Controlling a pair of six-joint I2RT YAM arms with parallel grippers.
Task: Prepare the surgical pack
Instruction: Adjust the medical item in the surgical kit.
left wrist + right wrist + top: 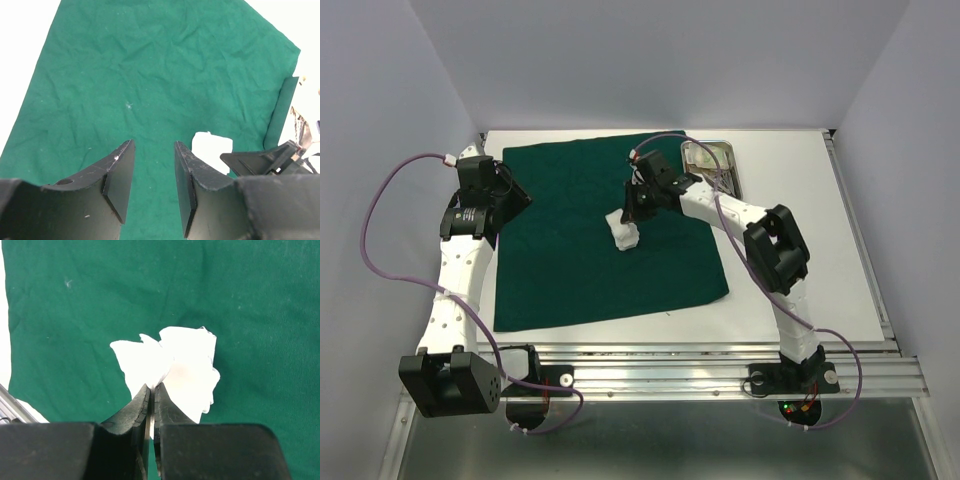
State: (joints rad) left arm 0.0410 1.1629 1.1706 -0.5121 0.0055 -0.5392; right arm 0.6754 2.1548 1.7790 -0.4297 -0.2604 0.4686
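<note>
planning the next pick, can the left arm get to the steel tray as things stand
Probably not: the steel tray sits at the far right corner past the drape, and the right hand, pinching gauze, with its arm lies across the way.

Bright even light, soft shadows, sharp

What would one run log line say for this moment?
right gripper: shut on gauze, over drape | left gripper: open, empty, at drape's left edge | tray: at drape's far right corner
</note>
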